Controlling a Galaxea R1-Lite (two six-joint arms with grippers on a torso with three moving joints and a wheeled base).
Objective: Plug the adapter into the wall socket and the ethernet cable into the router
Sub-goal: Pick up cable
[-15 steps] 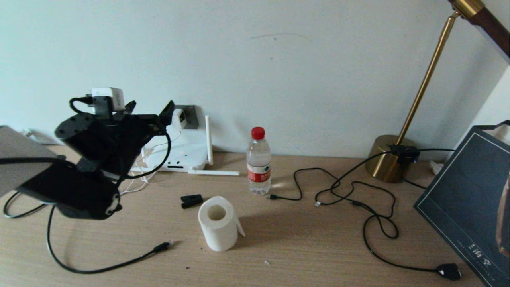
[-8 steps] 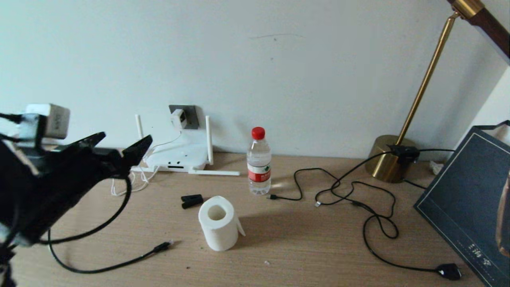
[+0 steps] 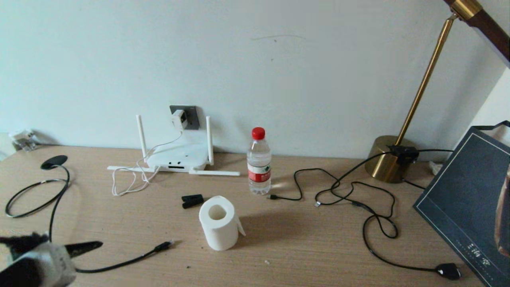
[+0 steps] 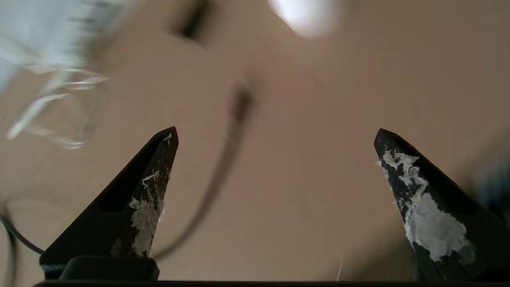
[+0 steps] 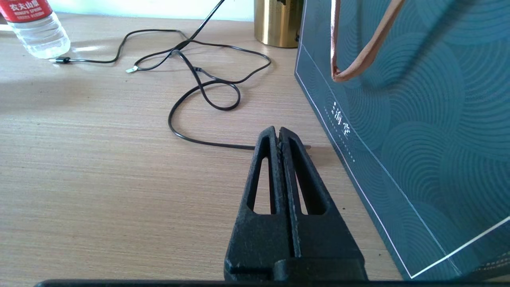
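One job looks left to me: with the adapter (image 3: pixel 179 119) seated in the wall socket (image 3: pixel 191 116), I'd take the light, floppy ethernet cable (image 3: pixel 119 264), lying on the counter (image 3: pixel 303 247), by its stiff boot, left gripper (image 4: pixel 275 137) spread wide and empty, right gripper (image 5: pixel 278 135) pressed together.

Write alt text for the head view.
On a wooden desk, a white adapter sits in the wall socket above a router; the ethernet cable lies loose in front. The open left tool shows at the lower left corner.
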